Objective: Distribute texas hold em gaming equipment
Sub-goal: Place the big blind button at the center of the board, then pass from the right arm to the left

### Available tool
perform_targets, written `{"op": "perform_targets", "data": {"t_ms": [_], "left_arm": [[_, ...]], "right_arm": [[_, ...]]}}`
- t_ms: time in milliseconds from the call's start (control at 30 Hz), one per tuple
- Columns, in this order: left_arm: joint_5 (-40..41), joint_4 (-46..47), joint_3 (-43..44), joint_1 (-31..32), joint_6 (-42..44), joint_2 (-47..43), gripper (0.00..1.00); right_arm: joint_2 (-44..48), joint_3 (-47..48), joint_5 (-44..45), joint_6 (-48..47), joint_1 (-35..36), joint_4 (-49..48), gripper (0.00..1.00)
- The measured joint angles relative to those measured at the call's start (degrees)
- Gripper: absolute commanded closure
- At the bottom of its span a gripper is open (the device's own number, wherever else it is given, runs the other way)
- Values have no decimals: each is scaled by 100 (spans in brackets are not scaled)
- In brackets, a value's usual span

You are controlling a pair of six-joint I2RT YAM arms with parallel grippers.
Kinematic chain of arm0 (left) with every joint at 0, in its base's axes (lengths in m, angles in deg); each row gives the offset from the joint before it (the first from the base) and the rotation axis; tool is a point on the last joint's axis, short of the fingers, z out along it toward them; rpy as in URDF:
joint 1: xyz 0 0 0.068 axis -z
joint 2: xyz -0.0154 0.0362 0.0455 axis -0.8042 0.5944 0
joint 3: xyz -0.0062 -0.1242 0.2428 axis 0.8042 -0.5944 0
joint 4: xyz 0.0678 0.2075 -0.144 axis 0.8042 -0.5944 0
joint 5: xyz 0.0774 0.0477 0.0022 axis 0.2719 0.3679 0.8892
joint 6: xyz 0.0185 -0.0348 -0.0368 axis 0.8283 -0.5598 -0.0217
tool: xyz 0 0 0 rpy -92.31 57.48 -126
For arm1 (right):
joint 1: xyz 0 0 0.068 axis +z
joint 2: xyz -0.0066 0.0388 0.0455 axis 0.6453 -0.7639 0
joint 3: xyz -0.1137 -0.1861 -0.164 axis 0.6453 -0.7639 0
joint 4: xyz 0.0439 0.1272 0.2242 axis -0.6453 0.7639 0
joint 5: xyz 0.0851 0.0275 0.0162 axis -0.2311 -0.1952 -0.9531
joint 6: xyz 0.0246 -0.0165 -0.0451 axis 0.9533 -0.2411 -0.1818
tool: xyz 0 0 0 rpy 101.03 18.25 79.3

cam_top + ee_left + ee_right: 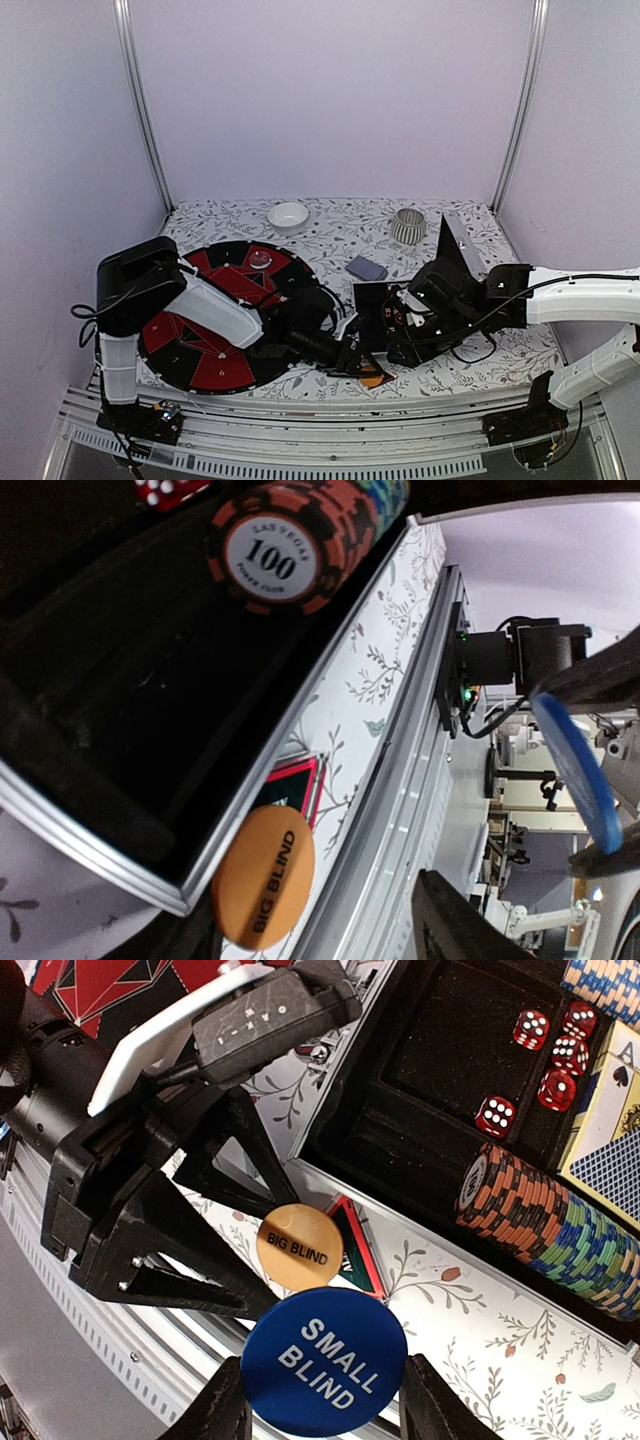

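blinds going down, chips and cards not yet shared out

the task looks to be at an early stage. the orange big blind disc (299, 1247) lies flat on the worktop (330, 232) at its near edge, just beside the open case (440, 1050) and overlapping a corner of the red triangular marker (357, 1260). the blue small blind disc (325, 1360) is not placed: it sits pinched on edge in the right claw (325, 1405), close above the orange one. the chip stack (540, 1220) and the red dice (495, 1115) are in the case. a small pack of playing cards (366, 267) lies on the worktop behind it. no chip or card can be made out on the round mat (225, 372), so sharing out to the seats seems to be nearly all left to do.

the left arm (215, 305) reaches low across the round mat to the case's near corner. the left claw (272, 1255) has its fingers spread wide to either side of the orange disc and grips nothing. the right arm (580, 295) comes in from the right, its wrist over the case front, its claw narrowed onto the blue disc.
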Motion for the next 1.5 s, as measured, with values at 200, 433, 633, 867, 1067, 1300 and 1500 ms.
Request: {"op": "perform_targets", "data": {"t_ms": [200,433,633,867,1067,1300,1500], "left_arm": [[214,-234,35,2,170,-146,19],[560,-780,-61,0,341,-518,19],[704,-1141,-81,0,501,-962,26],[870,-1661,-138,-22,841,-2076,35],[815,-1615,-365,-223,876,-3018,30],[614,-1357,-662,-396,595,-3163,26],[411,-992,-870,-553,321,-3161,28]], "right_arm": [[-28,35,-2,-59,0,-2,69],[-28,76,0,-98,0,-2,69],[-28,94,2,-181,0,-2,70],[74,103,7,-785,35,-177,73],[293,103,164,-1926,238,-885,74],[269,105,494,-3228,461,-2000,75],[-103,289,671,-3910,614,-2476,75]]}}
